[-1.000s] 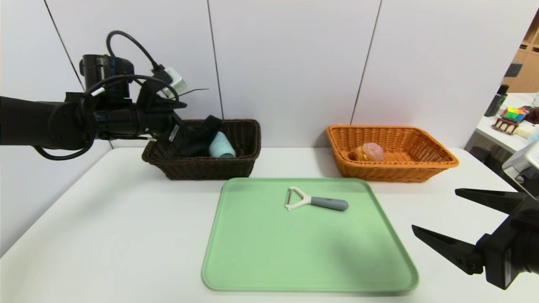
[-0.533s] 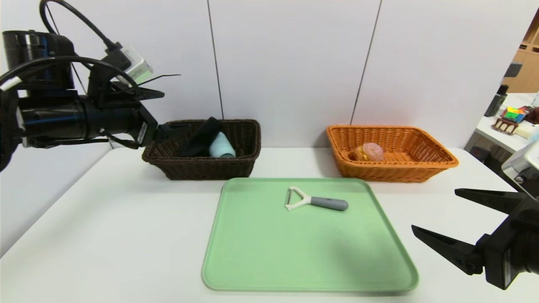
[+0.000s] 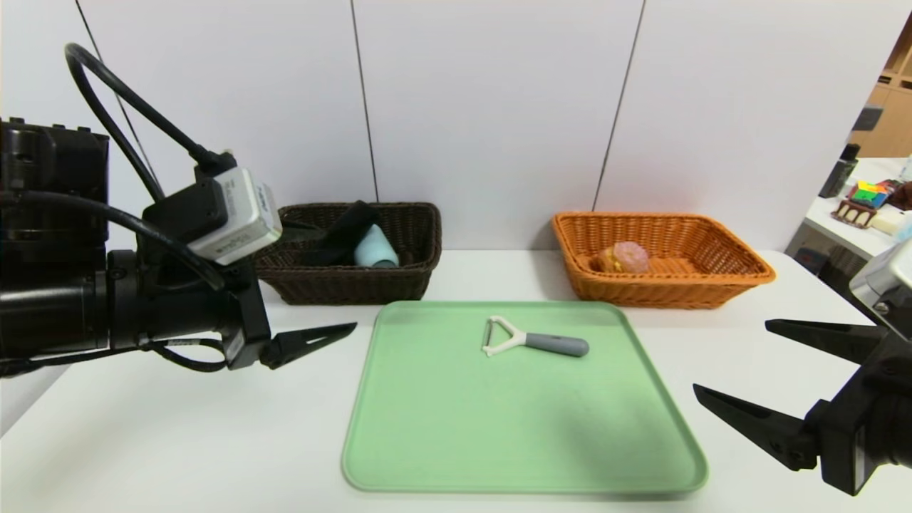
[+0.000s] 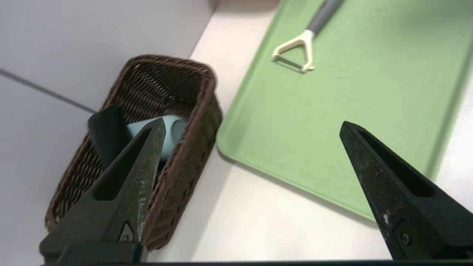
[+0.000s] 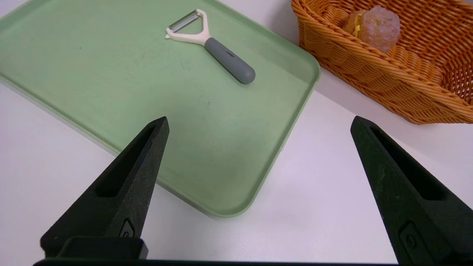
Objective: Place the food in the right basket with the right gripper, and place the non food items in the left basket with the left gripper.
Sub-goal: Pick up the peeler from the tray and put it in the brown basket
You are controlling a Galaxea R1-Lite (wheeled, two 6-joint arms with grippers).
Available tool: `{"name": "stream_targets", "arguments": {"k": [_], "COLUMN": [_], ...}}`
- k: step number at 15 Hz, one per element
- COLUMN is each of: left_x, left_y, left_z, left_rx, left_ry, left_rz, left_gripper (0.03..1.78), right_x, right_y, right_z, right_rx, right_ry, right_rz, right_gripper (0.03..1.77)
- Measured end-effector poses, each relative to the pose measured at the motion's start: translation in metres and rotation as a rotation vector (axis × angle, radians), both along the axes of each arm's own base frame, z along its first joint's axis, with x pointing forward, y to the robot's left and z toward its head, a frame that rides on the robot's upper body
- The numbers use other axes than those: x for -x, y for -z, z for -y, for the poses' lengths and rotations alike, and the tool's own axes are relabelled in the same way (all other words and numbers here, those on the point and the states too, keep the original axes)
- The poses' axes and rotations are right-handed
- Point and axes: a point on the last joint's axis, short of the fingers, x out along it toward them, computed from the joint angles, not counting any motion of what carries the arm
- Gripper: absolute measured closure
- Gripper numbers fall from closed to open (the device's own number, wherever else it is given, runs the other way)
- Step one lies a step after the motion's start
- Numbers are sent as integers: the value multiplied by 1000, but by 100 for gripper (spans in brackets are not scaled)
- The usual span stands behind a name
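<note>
Peeler (image 3: 533, 343) lies alone on green tray (image 3: 442, 456); both grippers (left (image 4: 251, 129), right (image 5: 258, 122)) hover, fingers wide, empty.

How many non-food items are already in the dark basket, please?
2: a blue-grey cup lying on its side and a black pouch leaning beside it in the dark basket. The peeler is on the green tray.

Bright even overhead light, soft shadows on tray (image 3: 442, 442) (left wrist view slightly blurred).
</note>
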Motion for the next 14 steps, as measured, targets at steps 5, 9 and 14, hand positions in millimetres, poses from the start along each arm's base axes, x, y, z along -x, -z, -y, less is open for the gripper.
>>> {"name": "stream_targets", "arguments": {"k": [5, 9, 14], "left_x": [-3, -17, -45], "left_y": [9, 10, 16], "left_z": [21, 39, 57], "left_rx": [-79, -112, -188], "left_ry": [111, 169, 229], "left_rz": [19, 12, -6], "left_gripper": [12, 12, 12], "right_x": [2, 2, 4], "right_y": [-1, 0, 2], "right_z": [1, 0, -1], "right_rx": [-3, -2, 1], "right_ry": [-2, -9, -23], "right_rz": [6, 5, 0], "right_gripper": [11, 11, 11]}}
